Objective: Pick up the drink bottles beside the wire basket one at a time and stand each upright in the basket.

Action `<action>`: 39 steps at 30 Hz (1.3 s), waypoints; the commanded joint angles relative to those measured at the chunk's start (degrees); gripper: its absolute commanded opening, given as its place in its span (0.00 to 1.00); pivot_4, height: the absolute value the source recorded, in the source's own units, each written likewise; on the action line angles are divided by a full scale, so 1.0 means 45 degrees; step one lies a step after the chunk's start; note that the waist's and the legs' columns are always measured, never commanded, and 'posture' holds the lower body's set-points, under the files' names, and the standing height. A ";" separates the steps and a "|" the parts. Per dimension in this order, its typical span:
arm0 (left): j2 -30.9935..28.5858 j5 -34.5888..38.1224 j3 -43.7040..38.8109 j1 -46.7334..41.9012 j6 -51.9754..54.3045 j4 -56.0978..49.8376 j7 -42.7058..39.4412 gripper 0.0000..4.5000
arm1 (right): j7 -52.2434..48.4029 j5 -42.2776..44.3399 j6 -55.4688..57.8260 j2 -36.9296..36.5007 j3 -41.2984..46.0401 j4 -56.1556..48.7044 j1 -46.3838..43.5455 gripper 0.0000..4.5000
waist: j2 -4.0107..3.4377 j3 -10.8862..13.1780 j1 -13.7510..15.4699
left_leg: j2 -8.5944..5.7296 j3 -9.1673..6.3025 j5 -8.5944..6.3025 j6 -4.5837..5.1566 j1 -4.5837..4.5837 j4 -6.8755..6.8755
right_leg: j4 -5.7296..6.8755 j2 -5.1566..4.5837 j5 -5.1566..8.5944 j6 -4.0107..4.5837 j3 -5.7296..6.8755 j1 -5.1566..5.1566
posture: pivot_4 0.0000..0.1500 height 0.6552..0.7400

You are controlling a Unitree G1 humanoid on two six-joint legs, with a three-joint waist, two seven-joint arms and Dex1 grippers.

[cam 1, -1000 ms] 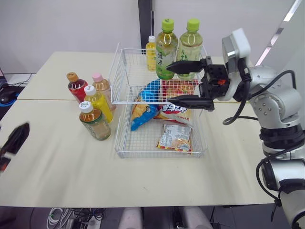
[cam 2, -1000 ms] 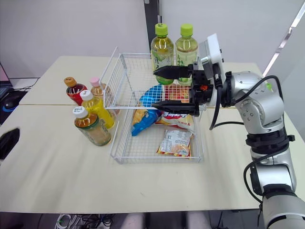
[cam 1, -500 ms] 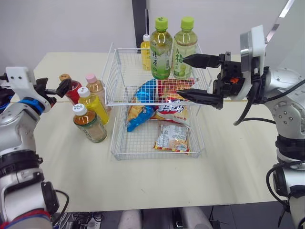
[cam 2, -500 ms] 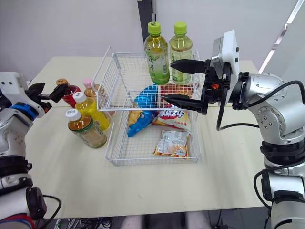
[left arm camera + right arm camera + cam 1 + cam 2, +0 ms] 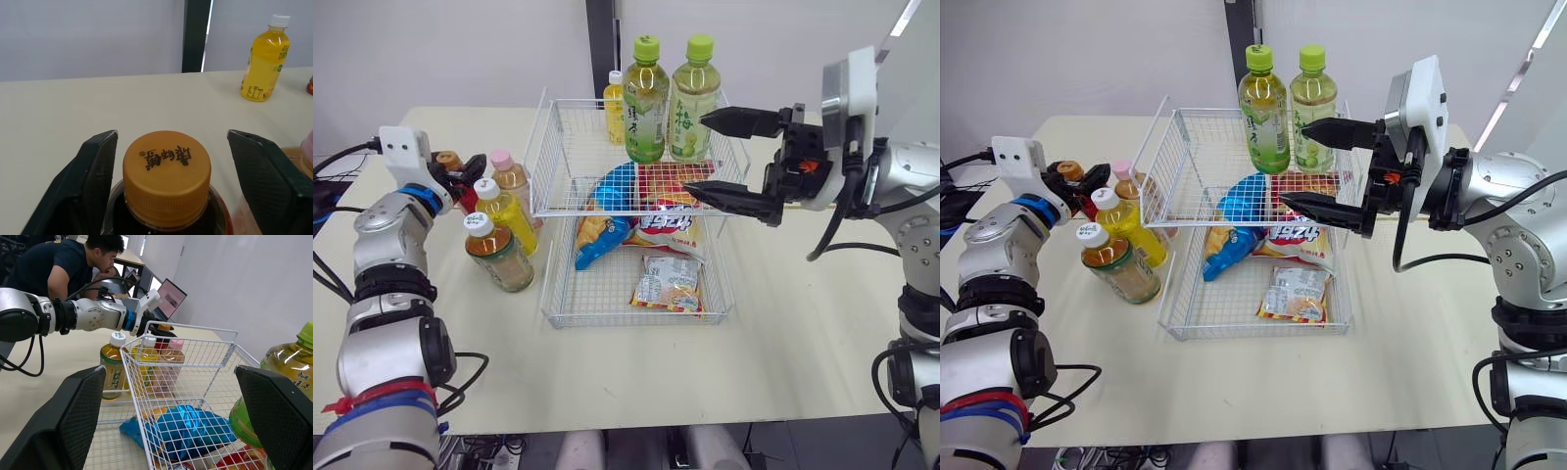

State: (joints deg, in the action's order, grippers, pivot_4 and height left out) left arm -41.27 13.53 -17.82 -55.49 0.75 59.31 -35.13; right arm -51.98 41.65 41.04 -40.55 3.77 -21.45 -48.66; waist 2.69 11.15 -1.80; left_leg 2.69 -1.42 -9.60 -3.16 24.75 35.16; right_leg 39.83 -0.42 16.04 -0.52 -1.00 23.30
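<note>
Left wrist view looks along the left tool (image 5: 172, 133), whose two fingers stand well apart on either side of the orange cap of a red tea bottle (image 5: 166, 178). There is a gap on each side, so the tool is open and grips nothing yet. This bottle stands upright on the counter (image 5: 440, 382), outside the wire basket (image 5: 540, 157). Three more bottles stand just beside the tool, between it and the basket wall: a pink-capped bottle (image 5: 512, 176), a yellow bottle (image 5: 514, 217) and an amber tea bottle (image 5: 501, 257). The right tool (image 5: 697, 155) hangs over the basket's far end, spread wide and empty. Two green tea bottles (image 5: 646, 98) stand upright close to its upper finger. They stand inside the wire. A small yellow bottle (image 5: 622, 106) stands on the counter beyond the basket. By my reckoning most of the task remains: at least four bottles are left, and the next grasp is about to close.
</note>
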 commanded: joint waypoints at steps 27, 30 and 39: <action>-0.1882 0.0212 0.1733 -0.7547 0.4581 -0.2748 -0.4589 0.30 | 0.0920 0.0167 -0.0615 0.0009 0.1295 0.0058 -0.0075 1.00 | 0.0041 0.0053 0.0165 | -0.0025 0.0005 0.0000 -0.0004 0.0063 -0.0001 | -0.0078 -0.0022 -0.0003 -0.0019 0.0011 0.0019 | 1.00 1.00; -0.1099 0.0347 0.1935 -0.8941 0.5254 -0.2619 -0.4759 0.30 | 0.1093 0.0174 -0.0591 -0.0058 0.1424 -0.0248 0.0237 1.00 | 0.0042 0.0057 0.0151 | -0.0001 -0.0014 0.0001 -0.0003 0.0055 0.0001 | -0.0055 0.0005 0.0002 -0.0029 0.0024 0.0018 | 1.00 1.00; 0.0487 0.0799 0.2328 -0.8967 0.7128 -0.3551 -0.5542 0.30 | 0.1825 0.0377 -0.0349 -0.0285 0.1794 -0.1074 0.0814 1.00 | -0.0034 0.0104 -0.0171 | 0.0000 0.0013 0.0001 -0.0001 0.0055 -0.0009 | -0.0053 0.0011 0.0001 -0.0020 -0.0015 0.0038 | 1.00 1.00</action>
State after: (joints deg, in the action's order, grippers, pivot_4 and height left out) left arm -38.27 15.75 -6.67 -94.65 32.67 46.76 -59.70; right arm -44.55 42.15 39.66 -41.17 10.01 -24.12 -44.84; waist 2.54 11.62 -2.57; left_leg 2.70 -1.37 -9.60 -3.16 24.99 35.12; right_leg 39.67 -0.35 16.06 -0.60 -1.08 23.51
